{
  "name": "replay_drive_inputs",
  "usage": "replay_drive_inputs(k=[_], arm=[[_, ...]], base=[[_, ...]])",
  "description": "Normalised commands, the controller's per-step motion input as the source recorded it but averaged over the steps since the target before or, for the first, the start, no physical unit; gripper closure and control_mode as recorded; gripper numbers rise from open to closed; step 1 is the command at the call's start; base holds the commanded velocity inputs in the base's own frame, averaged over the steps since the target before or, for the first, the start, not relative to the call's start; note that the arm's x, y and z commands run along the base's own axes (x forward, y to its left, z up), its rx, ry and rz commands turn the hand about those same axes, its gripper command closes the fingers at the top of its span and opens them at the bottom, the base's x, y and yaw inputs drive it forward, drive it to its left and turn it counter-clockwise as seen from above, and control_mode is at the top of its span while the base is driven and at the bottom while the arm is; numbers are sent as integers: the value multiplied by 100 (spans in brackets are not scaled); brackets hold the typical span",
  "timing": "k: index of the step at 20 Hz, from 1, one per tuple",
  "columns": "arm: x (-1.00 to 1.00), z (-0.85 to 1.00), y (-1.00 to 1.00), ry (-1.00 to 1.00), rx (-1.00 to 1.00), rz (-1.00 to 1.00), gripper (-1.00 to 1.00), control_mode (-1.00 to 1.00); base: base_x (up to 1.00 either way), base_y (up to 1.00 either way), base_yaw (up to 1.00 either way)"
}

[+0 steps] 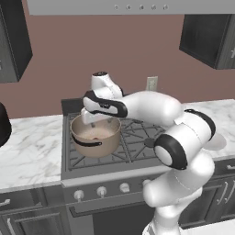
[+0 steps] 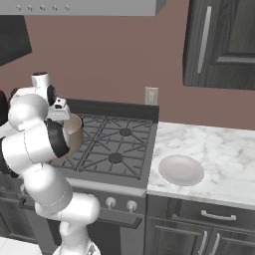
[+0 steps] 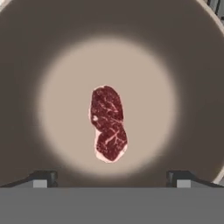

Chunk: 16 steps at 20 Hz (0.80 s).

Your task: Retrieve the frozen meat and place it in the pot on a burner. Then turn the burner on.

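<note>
The frozen meat (image 3: 108, 124) lies flat in the pot (image 3: 26, 52), likely stiff and slick, best pinched across its narrow waist; the end effector (image 3: 112, 178) is spread wide, holding nothing.

White arm bent forward, claw (image 3: 112, 179) pointing straight down, fingers spread wide, empty

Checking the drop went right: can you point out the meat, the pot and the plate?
frozen meat (image 3: 108, 124): hand view, its middle.
pot (image 1: 97, 148): left base view, outer wall.
plate (image 2: 165, 175): right base view, rim.
</note>
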Motion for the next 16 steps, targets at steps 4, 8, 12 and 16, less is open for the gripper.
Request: replay_drive_inputs(k=[4,8,12,16], arm=[[-66,39,0,-2,0,0,-100,-100],[-100,17,0,-3,0,-7,-100,-100],[-100,14,-6,-6,0,-9,-100,-100],[-100,4,-8,-8,0,-9,-100,-100]], base=[[0,0,0],[0,0,0],[0,0,0],[0,0,0]])
